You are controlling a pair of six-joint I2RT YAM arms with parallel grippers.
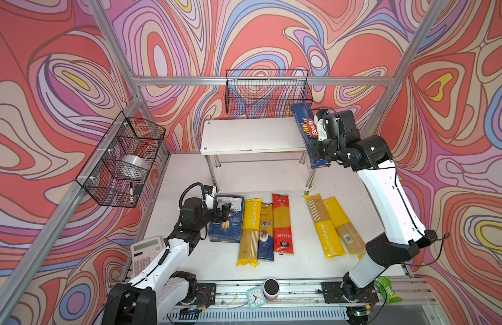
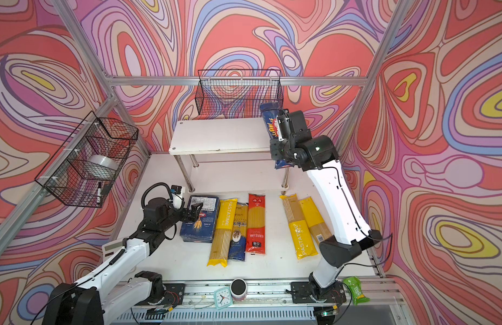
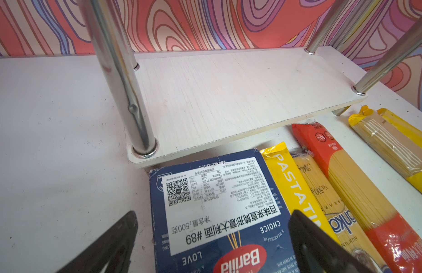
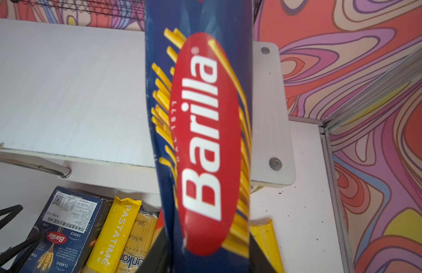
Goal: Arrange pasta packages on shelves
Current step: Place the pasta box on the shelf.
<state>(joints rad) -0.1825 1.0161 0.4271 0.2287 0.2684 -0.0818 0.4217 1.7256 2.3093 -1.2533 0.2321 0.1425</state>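
The slim Barilla box [image 1: 307, 132] is clenched near its middle in the right jaws. It is tilted, nearly upright, across the right end of the white rack's [image 1: 244, 135] top board (contact with the board can't be told). The rack stands at the worktop's [image 1: 300, 267] back edge. Before it lie the wide Barilla box [image 1: 226, 222], a yellow PASTATIME bag [image 1: 249, 230], a dark blue bag [image 1: 265, 233] and a red bag [image 1: 282, 223]. The left jaws hang released over the wide box.

Seen on white desk [image 1: 216, 264]: two-tier rack [image 1: 252, 135] at rear; in front, lying flat, wide Barilla box [image 1: 226, 225], yellow bag [image 1: 250, 228], dark blue bag [image 1: 266, 242], red bag [image 1: 282, 225]; pair of yellow bags [image 1: 327, 228] apart.
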